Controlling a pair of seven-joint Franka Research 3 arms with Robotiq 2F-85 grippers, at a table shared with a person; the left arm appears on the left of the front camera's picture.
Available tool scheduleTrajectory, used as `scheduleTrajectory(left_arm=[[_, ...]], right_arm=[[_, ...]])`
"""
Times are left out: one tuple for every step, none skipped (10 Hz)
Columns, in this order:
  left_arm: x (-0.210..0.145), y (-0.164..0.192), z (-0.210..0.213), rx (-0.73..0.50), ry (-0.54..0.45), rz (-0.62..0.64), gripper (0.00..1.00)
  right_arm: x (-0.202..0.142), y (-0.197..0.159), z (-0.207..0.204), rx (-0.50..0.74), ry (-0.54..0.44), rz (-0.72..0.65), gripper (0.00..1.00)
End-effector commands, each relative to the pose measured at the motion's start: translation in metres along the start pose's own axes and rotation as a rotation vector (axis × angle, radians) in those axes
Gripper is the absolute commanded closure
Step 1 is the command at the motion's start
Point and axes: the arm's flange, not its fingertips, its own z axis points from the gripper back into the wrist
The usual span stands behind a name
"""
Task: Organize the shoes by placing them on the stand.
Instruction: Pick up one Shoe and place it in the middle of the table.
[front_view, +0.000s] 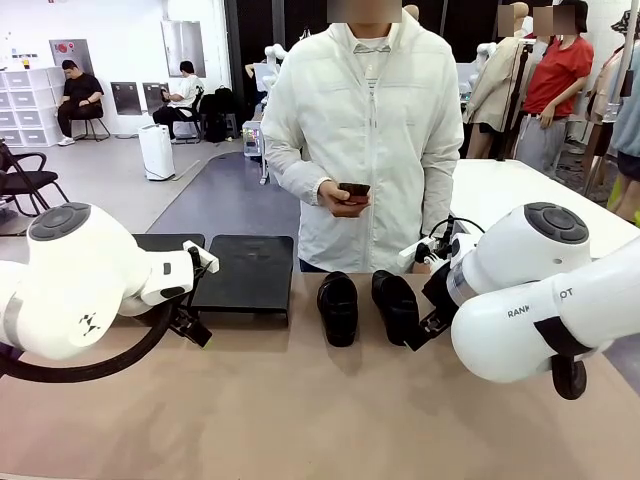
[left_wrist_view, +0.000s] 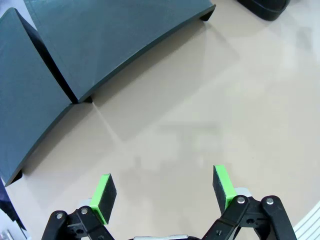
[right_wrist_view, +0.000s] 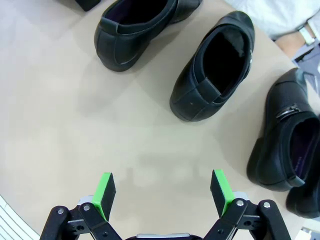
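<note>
Two black glossy shoes (front_view: 338, 306) (front_view: 397, 303) stand side by side on the table in front of the person. The right wrist view has several of these shoes, one at the top (right_wrist_view: 134, 31), one in the middle (right_wrist_view: 214, 70) and one at the right edge (right_wrist_view: 289, 136). My right gripper (right_wrist_view: 162, 192) hangs open above bare table short of them; from the front it (front_view: 425, 328) is just right of the shoes. The black stand (front_view: 240, 270) (left_wrist_view: 115, 40) sits left of the shoes with both panels bare. Close to the stand's front edge, my left gripper (left_wrist_view: 165, 192) (front_view: 190, 325) is open and holds nothing.
A person in a white jacket (front_view: 365, 120) stands at the far edge of the table, holding a phone (front_view: 353, 190). The tan tabletop (front_view: 320, 410) stretches toward the near side. A shoe's heel (left_wrist_view: 264, 7) shows at the top of the left wrist view.
</note>
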Motion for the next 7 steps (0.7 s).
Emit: scheduleTrajectory(left_arm=[[-0.003, -0.001, 0.031, -0.066, 0.042, 0.000, 0.00], [-0.005, -0.005, 0.069, -0.142, 0.082, 0.044, 0.00], [-0.007, -0.018, 0.110, -0.187, 0.069, 0.139, 0.00], [-0.017, -0.028, 0.147, -0.249, -0.015, 0.118, 0.00], [-0.045, -0.036, 0.194, -0.335, -0.062, 0.050, 0.00], [-0.072, -0.041, 0.225, -0.320, -0.094, 0.016, 0.00], [-0.103, -0.044, 0.249, -0.304, -0.128, 0.005, 0.00]], right_arm=[[0.005, -0.003, 0.027, 0.095, 0.058, -0.039, 0.00], [0.006, -0.007, 0.063, 0.179, 0.131, -0.073, 0.00], [0.005, -0.015, 0.104, 0.200, 0.141, -0.170, 0.00], [-0.001, -0.027, 0.146, 0.213, 0.121, -0.215, 0.00], [-0.013, -0.035, 0.192, 0.254, 0.072, -0.279, 0.00], [-0.032, -0.046, 0.232, 0.250, 0.019, -0.301, 0.00], [-0.056, -0.059, 0.270, 0.251, -0.050, -0.324, 0.00]])
